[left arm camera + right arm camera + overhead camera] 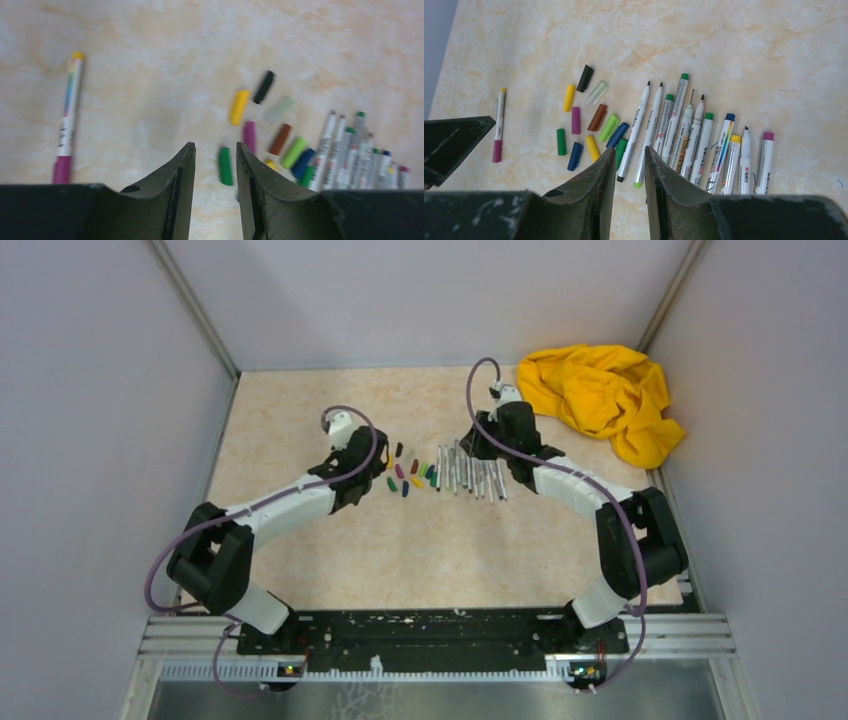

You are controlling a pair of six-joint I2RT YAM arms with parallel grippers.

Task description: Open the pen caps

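Desk [300, 410] with a pale beige marbled surface is enclosed by plain grey walls [420, 300] on three sides. One crumpled yellow cloth [600, 400] is seen in the far right corner. Eleven loose pen caps [597, 117] are counted near the desk's middle, clustered just left of a row of eleven pens [696, 135]. A twelfth pen [499, 125], purple at one end, is laid well apart on the left. The left tool [215, 146] is held just beside the caps, jaws parted and empty. The right tool [629, 150] is held over the pen row, likewise parted, nothing gripped.
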